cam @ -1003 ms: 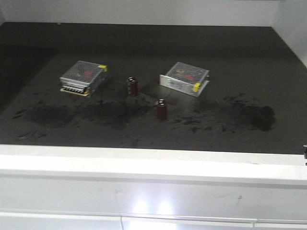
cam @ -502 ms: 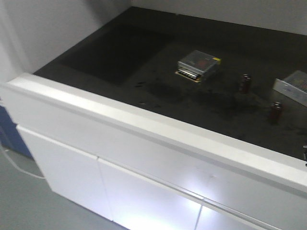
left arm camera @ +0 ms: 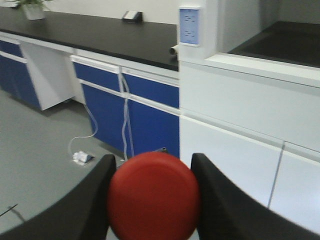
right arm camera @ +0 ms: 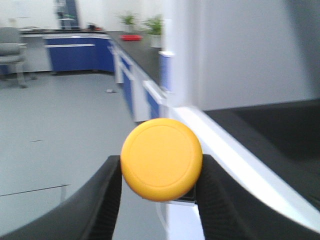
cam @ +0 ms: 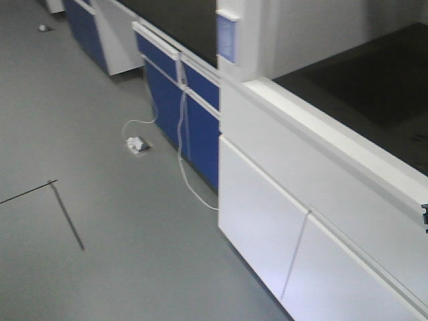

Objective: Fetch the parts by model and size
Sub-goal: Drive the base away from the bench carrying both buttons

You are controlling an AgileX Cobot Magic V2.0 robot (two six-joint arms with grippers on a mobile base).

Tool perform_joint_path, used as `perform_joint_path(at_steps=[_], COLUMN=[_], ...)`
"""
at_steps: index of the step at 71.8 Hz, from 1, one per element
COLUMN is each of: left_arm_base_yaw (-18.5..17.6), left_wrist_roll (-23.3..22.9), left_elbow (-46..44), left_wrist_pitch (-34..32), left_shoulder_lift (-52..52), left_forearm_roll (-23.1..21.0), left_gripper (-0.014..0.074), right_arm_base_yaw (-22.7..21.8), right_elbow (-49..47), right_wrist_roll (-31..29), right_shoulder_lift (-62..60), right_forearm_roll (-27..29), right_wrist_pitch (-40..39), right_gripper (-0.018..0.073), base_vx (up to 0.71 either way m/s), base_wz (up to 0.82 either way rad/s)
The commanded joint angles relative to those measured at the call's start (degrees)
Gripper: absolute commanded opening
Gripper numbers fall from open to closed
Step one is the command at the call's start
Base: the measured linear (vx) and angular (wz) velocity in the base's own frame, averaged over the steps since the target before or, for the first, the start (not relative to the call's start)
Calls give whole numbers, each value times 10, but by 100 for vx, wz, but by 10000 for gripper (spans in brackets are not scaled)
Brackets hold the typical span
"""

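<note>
A red-capped push-button switch (left arm camera: 153, 196) fills the lower middle of the left wrist view, with my left gripper (left arm camera: 152, 172) shut on it; the black fingers (left arm camera: 92, 200) press on both sides and its base is hidden behind the cap. In the right wrist view a yellow-capped push-button switch (right arm camera: 161, 159) sits between the ribbed black fingers (right arm camera: 217, 200) of my right gripper (right arm camera: 160, 172), which is shut on it; a bit of its dark base shows under the cap. Neither gripper shows in the front view.
A white cabinet (cam: 294, 221) with a dark worktop (cam: 374, 87) stands at the right. Blue cabinets (cam: 180, 100) under a black counter (left arm camera: 100, 35) run along the wall, with white cables (cam: 184, 167) hanging to the grey floor (cam: 100, 221). A white plug (cam: 136, 144) lies on the floor.
The front view has swung left, away from the dark worktop with the metal boxes and brown cylinders, and now looks at the floor and the blue cabinets.
</note>
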Motion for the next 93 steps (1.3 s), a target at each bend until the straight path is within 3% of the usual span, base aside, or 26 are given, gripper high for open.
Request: perform_joint_path(at_steps=[1,37,93], left_arm_base_yaw=[-5,-4,-4], left_wrist_roll=[0,0,0], left_elbow=[-13,-13,-13], left_wrist_pitch=[-45,-46,-46], left_shoulder_lift=[8,8,8], left_forearm_roll=[2,2,2], left_gripper=[-6,-6,-6], right_arm_base_yaw=[-3,-2,-2], right_elbow=[-14,-14,-14], right_wrist_roll=[-3,-3,-3], right_shoulder_lift=[6,6,6], right_forearm_roll=[-6,-6,-6], right_wrist_pitch=[-47,-47,-47], right_gripper=[-10,-10,-10], base_vx=[-4,-1,27], base_wz=[98,86,12])
